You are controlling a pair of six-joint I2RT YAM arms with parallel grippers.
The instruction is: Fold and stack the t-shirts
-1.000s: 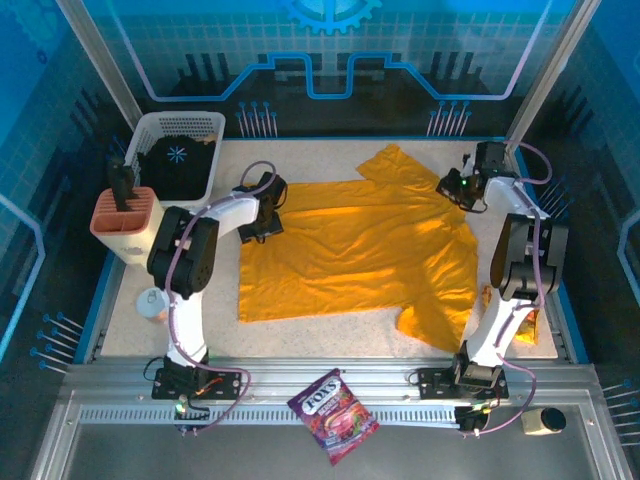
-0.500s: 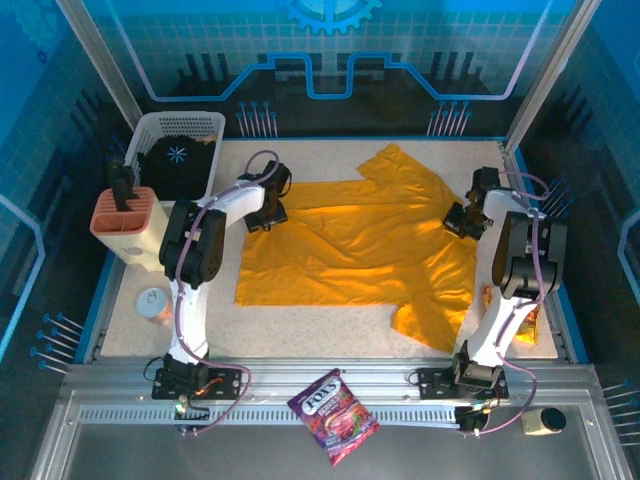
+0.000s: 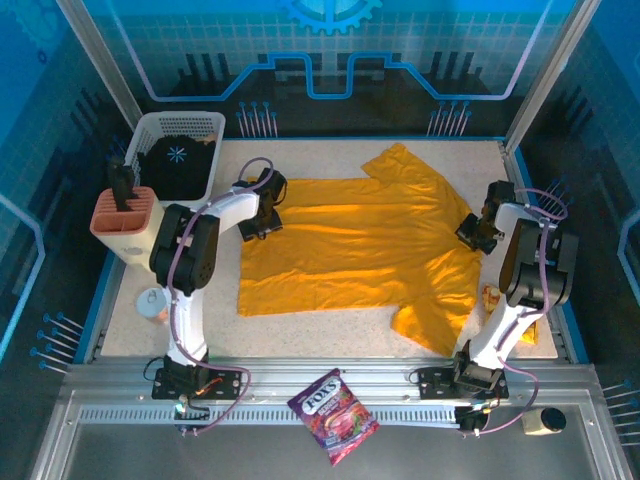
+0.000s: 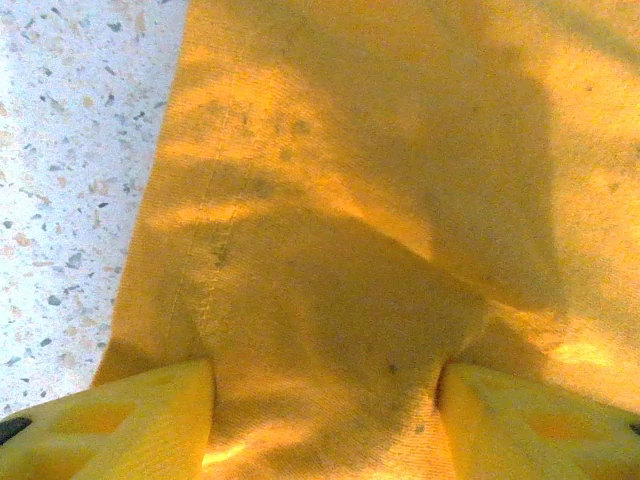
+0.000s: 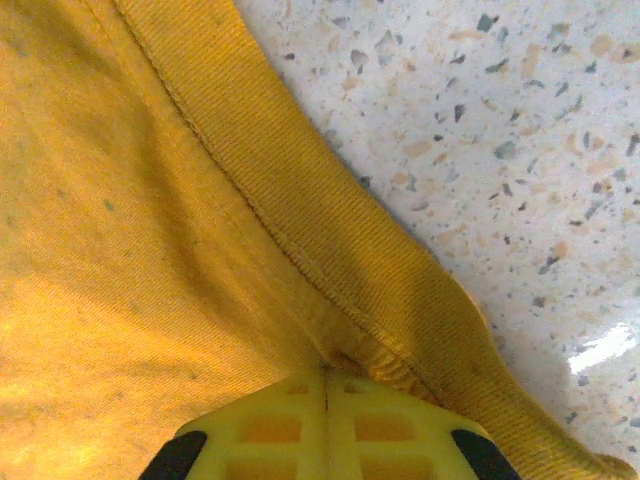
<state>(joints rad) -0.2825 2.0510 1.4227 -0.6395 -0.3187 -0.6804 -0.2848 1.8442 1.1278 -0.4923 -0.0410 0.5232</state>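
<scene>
Pinching the t-shirt [image 3: 360, 250] at its ribbed edge: right gripper [image 5: 327, 388] jaws clenched, cloth bunched at their tips. Left gripper [image 4: 326, 390] jaws spread, hem lying between them, speckled table [image 4: 60, 150] just outside.

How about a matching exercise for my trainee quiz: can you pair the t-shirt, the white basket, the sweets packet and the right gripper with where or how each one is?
Things:
1. t-shirt
2. white basket
3. sweets packet
4. right gripper

Places or states:
A. at the far-left corner of the table
B. shut on the shirt's ribbed edge
C. on the metal ledge at the near edge
D. spread out across the middle of the table

Pairs: 1-D, 2-A, 3-C, 4-B
</scene>
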